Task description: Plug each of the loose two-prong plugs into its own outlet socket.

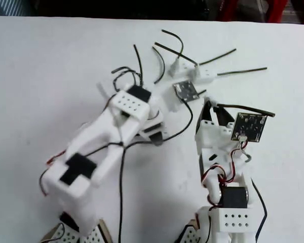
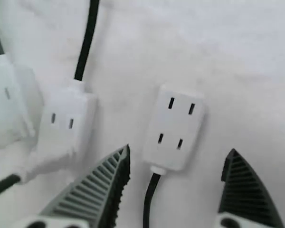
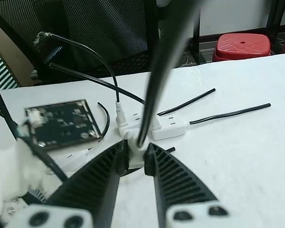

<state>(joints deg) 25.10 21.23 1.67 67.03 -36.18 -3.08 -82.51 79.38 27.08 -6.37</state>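
Note:
My left gripper (image 2: pixel 179 153) is open and hovers just over a white outlet socket (image 2: pixel 173 128) with two pairs of slots and a black cord. Its ribbed fingers (image 2: pixel 104 190) straddle the socket's cord end without touching it. A second socket (image 2: pixel 66 123) and a third one (image 2: pixel 4 109) lie beside it. My right gripper (image 3: pixel 137 154) is shut on a white two-prong plug (image 3: pixel 135 151), whose black cord (image 3: pixel 166 61) rises in front of the camera. In the high view that cord (image 1: pixel 245 108) sticks out to the right of the right gripper (image 1: pixel 211 109). Farther back lie white sockets (image 1: pixel 202 76) with cords.
The left arm's camera board (image 1: pixel 185 91) sits between the two arms, close to the right gripper. Loose black cords (image 1: pixel 243 71) fan out at the back of the white table (image 1: pixel 50 66). A red stool (image 3: pixel 242 45) and dark chairs stand beyond the table edge.

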